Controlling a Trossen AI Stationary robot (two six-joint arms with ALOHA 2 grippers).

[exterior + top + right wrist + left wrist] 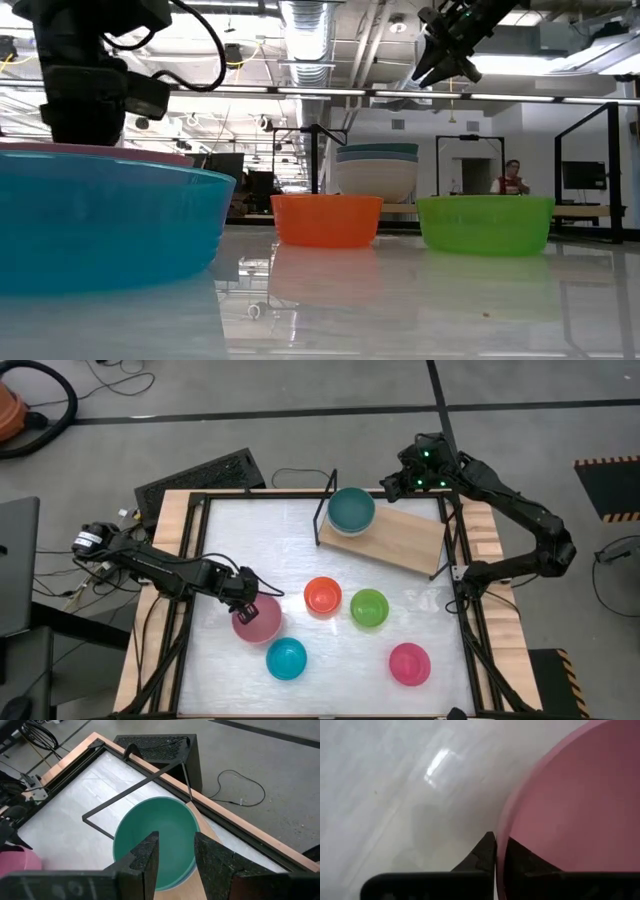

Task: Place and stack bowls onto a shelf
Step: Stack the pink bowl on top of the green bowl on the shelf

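We have the left gripper clamped on the rim of the pale pink bowl, which sits on the white tabletop at about eight o'clock from the table's centre. In the left wrist view the fingers pinch the bowl's thin wall, one outside and one inside.

The right gripper hovers with its jaws parted and empty at one o'clock, above the shelf. On the shelf's eleven o'clock end the dark teal bowl sits nested in the white bowl, which shows beneath it in the low view.

The orange-red bowl and lime green bowl stand near the centre, the bright blue bowl at seven o'clock, and a deeper pink bowl at five o'clock.

To do this step well, we judge that we should lift straight up first, so the pinched rim does not drag the bowl across the slick top or tip it against the blue bowl just beside it. A one-sided rim grip lets the bowl hang tilted, so we should move slowly, carry it high enough to clear the orange-red bowl toward one o'clock, and level it over the shelf before release. The right arm should stay clear of that path.
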